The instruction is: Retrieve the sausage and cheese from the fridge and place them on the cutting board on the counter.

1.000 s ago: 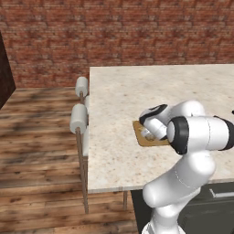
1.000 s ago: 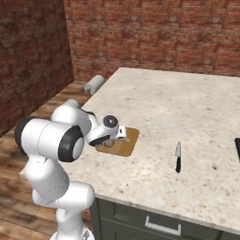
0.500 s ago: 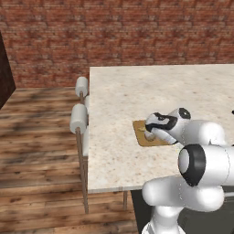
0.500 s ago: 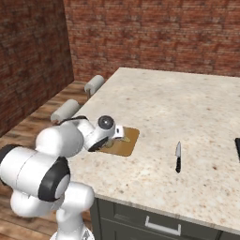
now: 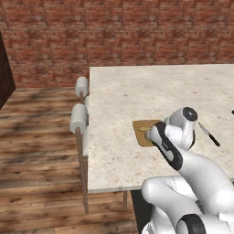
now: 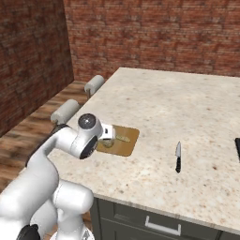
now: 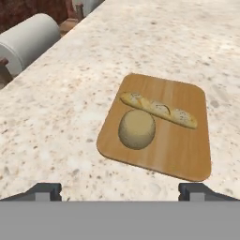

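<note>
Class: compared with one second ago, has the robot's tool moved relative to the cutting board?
Yes. The tool has drawn back from over the cutting board toward the counter's near edge, open and empty.

Sausage, a knife and two stools around the hand (image 7: 120, 191)

A speckled sausage (image 7: 158, 110) lies slantwise just ahead of the hand. A black-handled knife (image 6: 178, 157) lies flat, well apart to the hand's right. Two white cylindrical stools (image 6: 65, 111) stand off to the hand's left, over a wooden plank floor (image 5: 36, 137). A red brick wall (image 5: 114, 32) rises far beyond the hand.
</note>
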Available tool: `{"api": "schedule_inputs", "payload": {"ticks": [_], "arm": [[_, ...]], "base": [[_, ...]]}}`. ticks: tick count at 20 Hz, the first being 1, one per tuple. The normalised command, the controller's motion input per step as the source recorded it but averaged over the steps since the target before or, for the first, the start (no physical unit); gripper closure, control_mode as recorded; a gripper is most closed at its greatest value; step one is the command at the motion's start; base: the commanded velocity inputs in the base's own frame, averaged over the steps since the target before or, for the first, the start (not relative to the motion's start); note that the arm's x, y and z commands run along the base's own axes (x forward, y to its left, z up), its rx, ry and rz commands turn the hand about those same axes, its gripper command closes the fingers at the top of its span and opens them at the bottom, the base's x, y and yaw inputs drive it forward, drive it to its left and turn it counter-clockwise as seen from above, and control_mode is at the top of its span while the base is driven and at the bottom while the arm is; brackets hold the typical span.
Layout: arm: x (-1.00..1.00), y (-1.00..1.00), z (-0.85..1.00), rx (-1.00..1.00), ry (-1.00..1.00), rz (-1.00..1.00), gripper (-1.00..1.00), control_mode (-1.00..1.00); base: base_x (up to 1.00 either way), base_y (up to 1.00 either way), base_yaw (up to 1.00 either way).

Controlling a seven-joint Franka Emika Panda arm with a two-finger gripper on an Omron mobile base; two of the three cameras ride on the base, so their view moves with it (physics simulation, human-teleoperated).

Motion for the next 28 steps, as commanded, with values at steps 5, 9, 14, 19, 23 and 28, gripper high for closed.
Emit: {"api": "schedule_inputs", "payload": {"ticks": [5, 9, 14, 19, 23, 28], "arm": [[-0.57, 0.03, 0.84, 0.00, 0.07, -0.04, -1.00, -1.00], [-0.97, 0.02, 0.49, 0.00, 0.00, 0.00, -1.00, -1.00], [-0.97, 0.04, 0.36, 0.00, -0.03, 0.00, -1.00, -1.00], [-0.37, 0.35, 0.42, 0.00, 0.00, 0.00, -1.00, -1.00], [-0.13, 0.31, 0.43, 0.00, 0.00, 0.02, -1.00, -1.00], [-0.21, 0.20, 0.05, 0.00, 0.00, 0.02, -1.00, -1.00]], "base": [[0.00, 0.00, 0.00], [0.00, 0.00, 0.00], [0.00, 0.00, 0.00], [0.00, 0.00, 0.00], [0.00, 0.00, 0.00], [0.00, 0.00, 0.00]]}}
